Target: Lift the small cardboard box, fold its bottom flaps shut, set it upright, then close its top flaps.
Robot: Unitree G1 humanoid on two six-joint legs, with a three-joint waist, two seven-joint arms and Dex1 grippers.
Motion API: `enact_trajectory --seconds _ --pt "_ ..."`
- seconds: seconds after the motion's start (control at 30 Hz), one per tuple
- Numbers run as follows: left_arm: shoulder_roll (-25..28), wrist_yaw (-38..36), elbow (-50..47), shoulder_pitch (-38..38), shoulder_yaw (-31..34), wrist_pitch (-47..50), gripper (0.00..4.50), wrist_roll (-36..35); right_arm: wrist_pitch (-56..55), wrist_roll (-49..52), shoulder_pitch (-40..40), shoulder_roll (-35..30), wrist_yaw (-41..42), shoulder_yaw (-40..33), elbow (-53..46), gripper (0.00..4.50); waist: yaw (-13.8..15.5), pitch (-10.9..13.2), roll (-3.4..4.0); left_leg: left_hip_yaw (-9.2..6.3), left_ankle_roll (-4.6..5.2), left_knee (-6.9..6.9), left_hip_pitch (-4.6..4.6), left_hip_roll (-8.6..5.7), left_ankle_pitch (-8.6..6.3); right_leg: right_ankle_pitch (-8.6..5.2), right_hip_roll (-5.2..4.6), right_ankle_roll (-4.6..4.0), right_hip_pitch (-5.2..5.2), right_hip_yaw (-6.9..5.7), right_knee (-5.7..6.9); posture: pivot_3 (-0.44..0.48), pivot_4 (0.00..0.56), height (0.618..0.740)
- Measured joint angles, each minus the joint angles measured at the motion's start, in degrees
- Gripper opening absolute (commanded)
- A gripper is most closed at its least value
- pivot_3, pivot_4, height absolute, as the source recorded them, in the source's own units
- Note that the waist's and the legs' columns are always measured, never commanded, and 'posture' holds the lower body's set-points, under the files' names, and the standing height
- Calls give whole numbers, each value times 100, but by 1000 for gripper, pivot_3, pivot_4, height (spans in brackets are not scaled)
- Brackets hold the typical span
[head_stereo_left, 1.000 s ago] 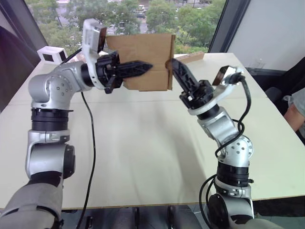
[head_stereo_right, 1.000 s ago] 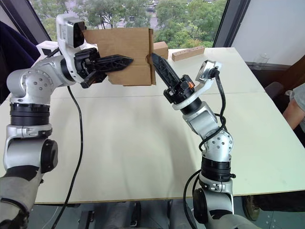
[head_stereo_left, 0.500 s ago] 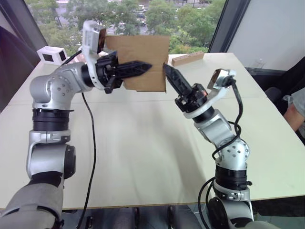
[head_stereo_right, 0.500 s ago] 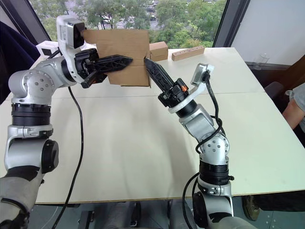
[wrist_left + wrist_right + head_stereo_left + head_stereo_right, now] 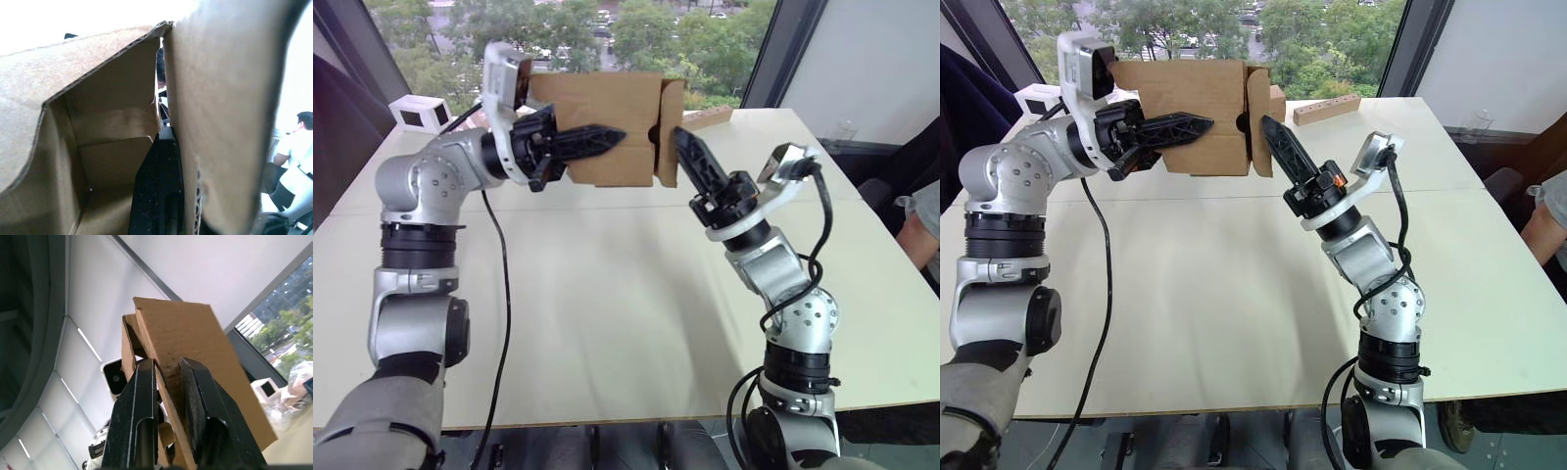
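Right gripper (image 5: 682, 140) has swung a bottom flap (image 5: 670, 132) outward, part-open fingers astride its edge, box (image 5: 607, 122) aloft at 12 o'clock clamped by left gripper (image 5: 612, 138); flap may slip or tear if overpulled.

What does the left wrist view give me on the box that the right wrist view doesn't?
Left wrist view alone: the box's hollow inside, with a left gripper finger pressed against the inner face of the wall it holds.

Right wrist view alone: the right gripper with the edge of a bottom flap between its two part-open fingers, from outside.

Both: the same brown cardboard box held off the table, only the left arm gripping cardboard.
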Motion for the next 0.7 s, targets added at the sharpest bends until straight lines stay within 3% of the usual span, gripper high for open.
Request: enact_trajectory --seconds 0.43,0.7 --pt "-21 -6 77 -3 -2 -32 0 9 -25 -21 727 -34 -104 347 -366 775 2 0 0 1 0 0 0 0 0 0 1 0 0 1 -1 0 150 740" --pt "-31 -3 92 -7 -2 -77 0 10 -214 147 490 425 -359 388 -344 775 -2 0 0 -1 0 -1 0 1 0 0 1 0 -1 1 0 0 150 740"
